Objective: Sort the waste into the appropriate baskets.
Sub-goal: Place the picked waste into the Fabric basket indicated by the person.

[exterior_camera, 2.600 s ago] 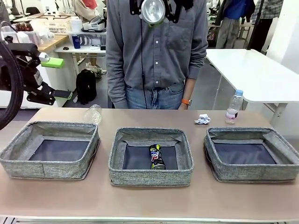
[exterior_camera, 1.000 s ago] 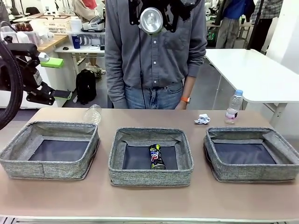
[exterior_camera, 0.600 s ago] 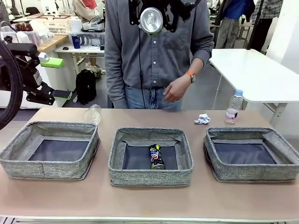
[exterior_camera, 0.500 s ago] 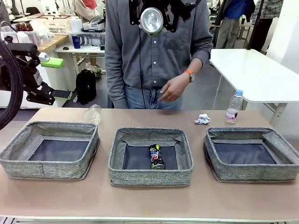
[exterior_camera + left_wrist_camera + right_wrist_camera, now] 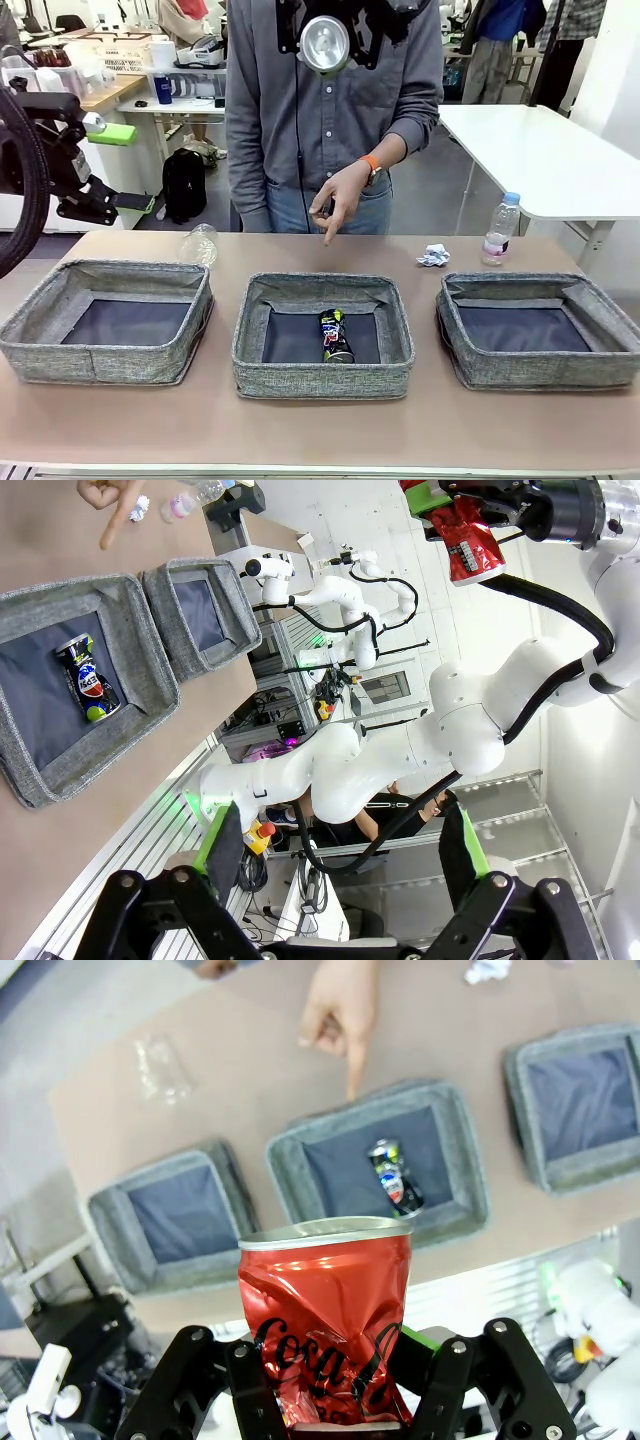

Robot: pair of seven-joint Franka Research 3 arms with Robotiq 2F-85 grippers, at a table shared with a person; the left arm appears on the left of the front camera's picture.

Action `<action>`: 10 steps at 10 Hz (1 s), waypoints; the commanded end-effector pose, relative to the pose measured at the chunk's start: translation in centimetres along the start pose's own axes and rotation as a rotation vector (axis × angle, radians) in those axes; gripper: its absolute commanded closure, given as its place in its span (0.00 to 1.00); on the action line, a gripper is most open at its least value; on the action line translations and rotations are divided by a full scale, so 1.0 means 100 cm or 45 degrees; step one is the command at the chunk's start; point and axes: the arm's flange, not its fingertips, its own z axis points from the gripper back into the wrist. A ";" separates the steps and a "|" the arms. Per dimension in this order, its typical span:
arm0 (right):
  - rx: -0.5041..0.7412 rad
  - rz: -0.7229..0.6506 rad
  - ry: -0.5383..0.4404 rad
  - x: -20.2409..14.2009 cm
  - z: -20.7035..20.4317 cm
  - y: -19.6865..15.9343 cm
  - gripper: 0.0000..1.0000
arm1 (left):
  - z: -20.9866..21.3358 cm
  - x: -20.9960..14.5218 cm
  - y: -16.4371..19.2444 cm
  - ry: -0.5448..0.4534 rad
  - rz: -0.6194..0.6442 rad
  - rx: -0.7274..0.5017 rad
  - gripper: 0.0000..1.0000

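Right fingers [image 5: 455, 1380] around one red can [image 5: 330, 1330]; three baskets [image 5: 105, 365] [image 5: 320, 382] [image 5: 540, 375], one dark can [image 5: 335, 335]

Left pincer [image 5: 340, 832] spread wide; right pincer [image 5: 332, 1362] clamped tight

This is looking like a robotics research lab on an open workshop floor. A white jointed robot arm [image 5: 470, 730] is rising over the brown bench [image 5: 320, 430], with a black cable [image 5: 560, 600] running along it. Three grey woven baskets [image 5: 322, 335] are sitting in a neat row, like a test layout. Behind the person [image 5: 330, 110] at the far side, white work tables [image 5: 545, 150] are standing on a grey floor. A side table [image 5: 110, 95] is carrying crates, bottles and boxes, and a black backpack [image 5: 185, 185] is standing on the floor beside it. Metal racking [image 5: 500, 820] is showing behind the arm, and other people [image 5: 500, 40] are standing farther off.
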 end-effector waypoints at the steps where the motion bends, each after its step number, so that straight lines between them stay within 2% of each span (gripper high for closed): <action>1: -0.005 0.003 0.005 0.000 0.004 0.000 0.94 | -0.003 -0.001 -0.002 -0.012 -0.024 -0.032 0.00; 7: 0.000 0.000 0.000 0.000 0.000 0.000 0.94 | -0.003 -0.001 -0.002 -0.012 -0.024 -0.032 0.00; 8: 0.020 0.036 -0.050 -0.011 -0.025 -0.006 0.94 | -0.003 -0.001 -0.002 -0.012 -0.024 -0.032 0.00; 10: 0.091 0.120 -0.070 -0.036 -0.078 -0.022 0.94 | -0.003 -0.001 -0.002 -0.012 -0.024 -0.032 0.00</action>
